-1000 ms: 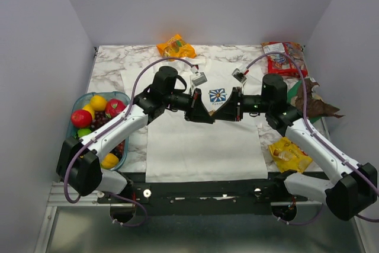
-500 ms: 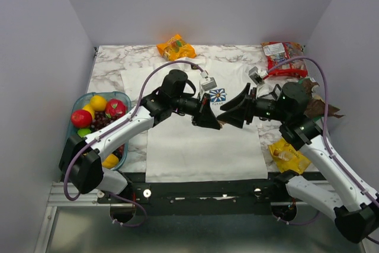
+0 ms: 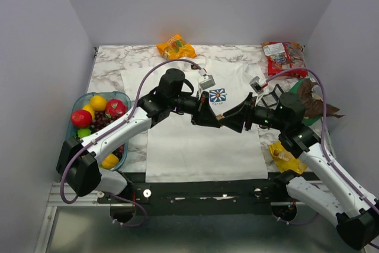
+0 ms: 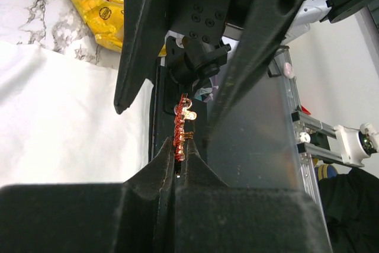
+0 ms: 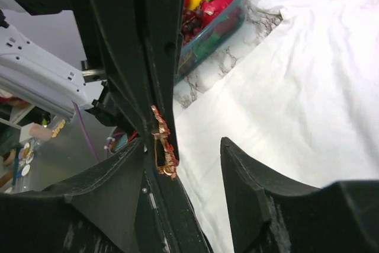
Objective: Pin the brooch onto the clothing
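Observation:
The brooch point(image 4: 180, 127), a tiny orange-red and gold pin, is pinched at its lower end in my left gripper point(image 4: 177, 153), which is shut on it. Above the shirt's middle, the left gripper point(image 3: 214, 119) and right gripper point(image 3: 232, 119) meet tip to tip with the brooch point(image 3: 221, 121) between them. My right gripper point(image 5: 183, 161) is open, its fingers point(image 5: 251, 182) straddling the left gripper's tip and the brooch point(image 5: 163, 143) without pinching it. The clothing point(image 3: 201, 146), a white T-shirt, lies flat below, its daisy print point(image 3: 217, 95) just behind the grippers.
A container of fruit point(image 3: 121, 96) stands at the left. An orange snack bag point(image 3: 175, 47) lies at the back, a red bag point(image 3: 283, 57) at the back right, brown leaves point(image 3: 317, 103) and a yellow bag point(image 3: 289, 153) at the right.
The right gripper's jaws have opened; it drew back to the right, then came in around the left gripper's tip. The left gripper shifted slightly right, still shut on the brooch.

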